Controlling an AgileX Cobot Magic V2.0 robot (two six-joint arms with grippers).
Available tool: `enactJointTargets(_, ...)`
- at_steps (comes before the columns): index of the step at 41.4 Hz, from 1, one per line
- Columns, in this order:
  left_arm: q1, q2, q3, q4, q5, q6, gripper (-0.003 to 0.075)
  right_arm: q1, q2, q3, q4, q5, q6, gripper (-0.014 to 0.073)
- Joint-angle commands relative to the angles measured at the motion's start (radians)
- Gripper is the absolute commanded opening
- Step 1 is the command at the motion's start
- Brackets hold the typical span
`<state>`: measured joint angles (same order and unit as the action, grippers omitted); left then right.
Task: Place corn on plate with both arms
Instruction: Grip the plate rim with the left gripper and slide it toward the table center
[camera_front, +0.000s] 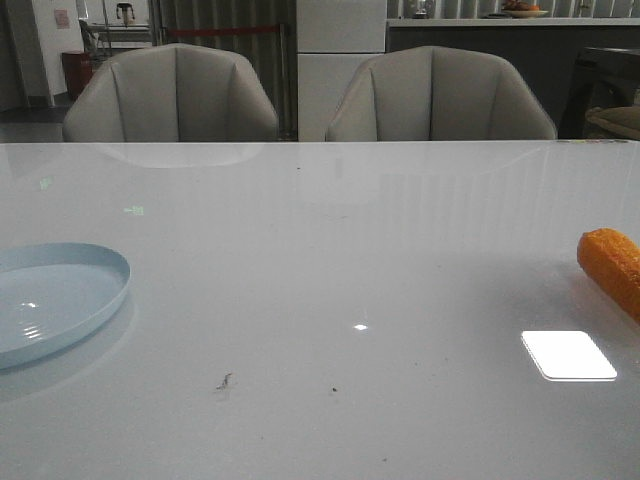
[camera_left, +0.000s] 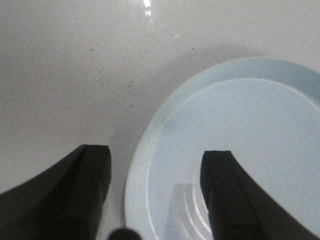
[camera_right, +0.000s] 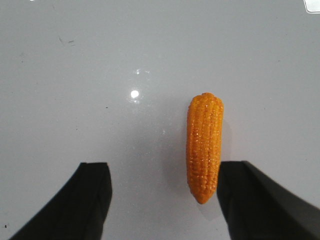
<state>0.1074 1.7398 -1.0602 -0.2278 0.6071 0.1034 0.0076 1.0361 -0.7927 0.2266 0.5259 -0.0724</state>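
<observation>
The orange corn (camera_front: 612, 265) lies on the table at the right edge of the front view, cut off by the frame. In the right wrist view the corn (camera_right: 204, 146) lies flat, its tapered tip between my open right gripper's (camera_right: 165, 172) fingers, close to one finger (camera_right: 250, 200). The pale blue plate (camera_front: 60, 300) sits at the left, empty. In the left wrist view my open left gripper (camera_left: 156, 165) hovers over the plate's rim (camera_left: 150, 150), one finger (camera_left: 225, 195) over the plate, the other over the table. Neither gripper shows in the front view.
The glossy white table (camera_front: 330, 260) carries a bright light reflection (camera_front: 568, 355) near the corn. Two grey chairs (camera_front: 170, 95) stand behind the table's far edge. A few dark specks (camera_front: 224, 381) mark the surface.
</observation>
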Motion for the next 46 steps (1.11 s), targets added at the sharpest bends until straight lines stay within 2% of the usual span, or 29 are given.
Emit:
enactJointTargets(1, 0.003, -0.011, -0.036, -0.018, -0.005, -0.008, 0.0456, 0.002, -0.013, -0.036, 0.008, -0.052, -0.006, 0.0555)
enactJointTargets(25, 0.003, 0.064, -0.036, -0.012, 0.016, -0.006, 0.0449, 0.002, -0.013, -0.036, 0.008, -0.052, -0.006, 0.0555)
enactJointTargets(27, 0.003, 0.064, -0.036, -0.012, 0.016, -0.006, 0.0422, 0.002, -0.013, -0.036, 0.008, -0.052, -0.006, 0.0555)
enactJointTargets(30, 0.003, 0.064, -0.036, -0.012, 0.021, -0.006, 0.0323, 0.002, -0.013, -0.036, 0.008, -0.052, -0.006, 0.0555)
enactJointTargets(34, 0.003, 0.064, -0.036, -0.012, 0.024, -0.006, 0.0104, 0.002, -0.013, -0.036, 0.008, -0.052, -0.006, 0.0555)
enactJointTargets(35, 0.003, 0.064, -0.036, -0.012, 0.024, -0.006, 0.0073, 0.002, -0.013, -0.036, 0.008, -0.052, -0.006, 0.0555)
enactJointTargets(37, 0.003, 0.064, -0.036, -0.012, 0.024, -0.003, 0.0113, 0.002, -0.013, -0.036, 0.008, -0.052, -0.006, 0.0555)
enactJointTargets(46, 0.003, 0.064, -0.043, -0.041, 0.044, -0.003, 0.0094, 0.002, -0.013, -0.036, 0.008, -0.052, -0.006, 0.0555)
